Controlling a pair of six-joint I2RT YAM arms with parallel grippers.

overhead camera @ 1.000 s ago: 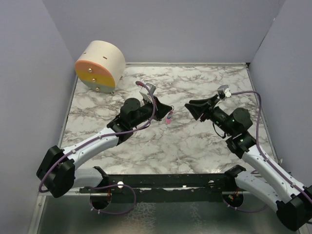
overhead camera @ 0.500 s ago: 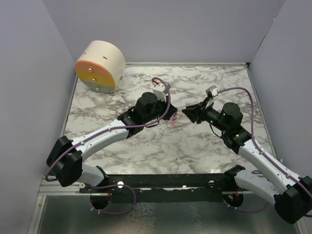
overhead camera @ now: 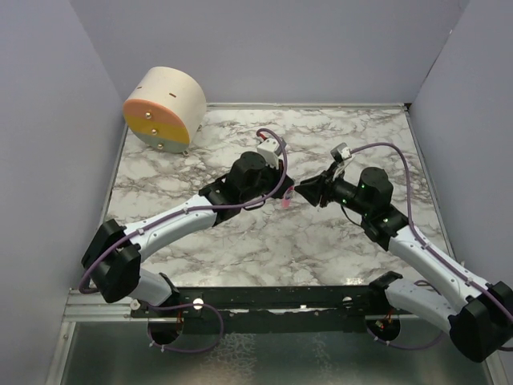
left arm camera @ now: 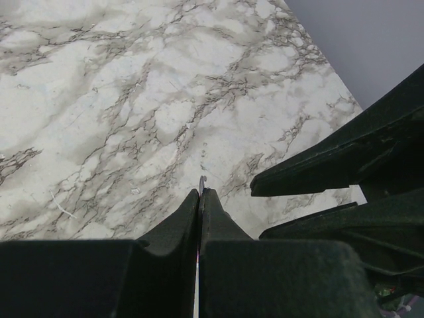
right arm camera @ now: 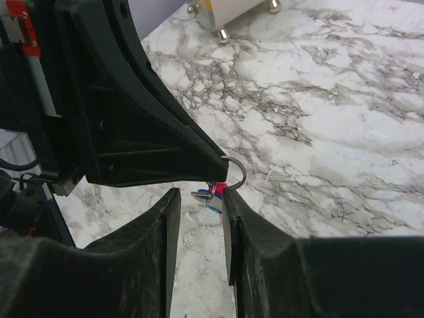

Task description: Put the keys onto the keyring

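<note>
We see our right pincer [right arm camera: 199, 199] at the bottom, jaws apart, w/ a clear gap between its two dark fingers [right arm camera: 165, 258]. The left pincer [right arm camera: 220, 170] comes in from upper left as a big black wedge. Its tips are pressed together on a thin metal ring [right arm camera: 244, 171] that loops out just past them. Under the ring hang a pink key [right arm camera: 215, 191] and a blue tag [right arm camera: 211, 208], both in the gap, close to the tip of the finger on the picture's right. We can't tell if it touches them. Marble desk [right arm camera: 344, 119] behind. At the top edge is a pale object [right arm camera: 235, 10] w/ gold feet, mostly cut off.
</note>
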